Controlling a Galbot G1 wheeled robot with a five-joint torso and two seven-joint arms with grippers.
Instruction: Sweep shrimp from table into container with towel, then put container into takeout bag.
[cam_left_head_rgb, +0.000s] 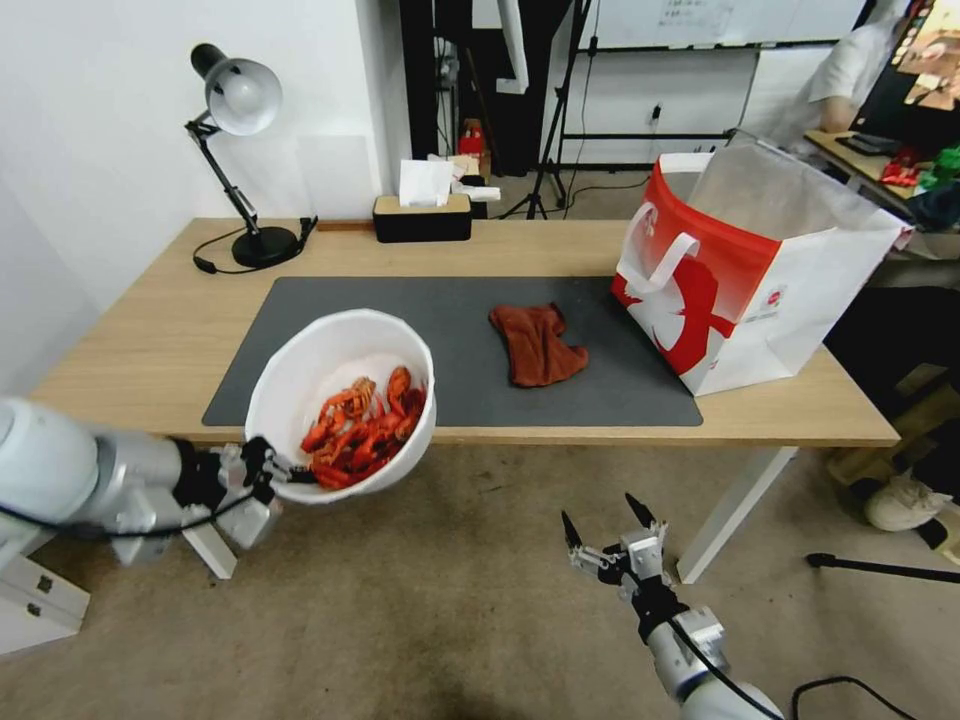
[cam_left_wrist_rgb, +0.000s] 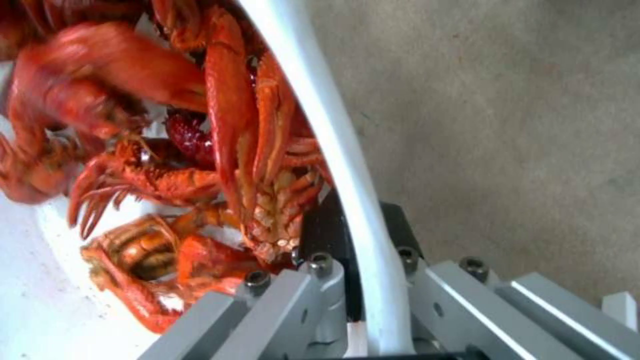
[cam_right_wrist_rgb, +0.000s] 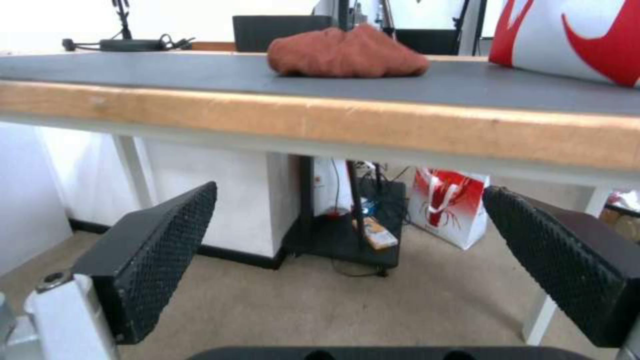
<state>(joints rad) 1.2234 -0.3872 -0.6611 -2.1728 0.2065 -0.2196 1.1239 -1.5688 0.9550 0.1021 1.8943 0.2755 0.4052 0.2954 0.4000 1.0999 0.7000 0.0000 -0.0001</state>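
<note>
Bare mat (cam_left_head_rgb: 440, 310) lies between towel (cam_left_head_rgb: 535, 343) and lamp (cam_left_head_rgb: 240, 170); takeout bag (cam_left_head_rgb: 745, 270) blocks the table's (cam_left_head_rgb: 150, 330) right end

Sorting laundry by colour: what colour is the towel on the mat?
Rust-brown, plain. The towel shows best in the head view.

A: Head view's evenly bright, soft shadows, and the counter (cam_left_head_rgb: 150, 340) edges bow toward 3 and 9 o'clock.

B: Yep. Left wrist view's blurry on the shrimp (cam_left_wrist_rgb: 167, 150); white glare around 12 in the right wrist view.

No legible text anywhere.
</note>
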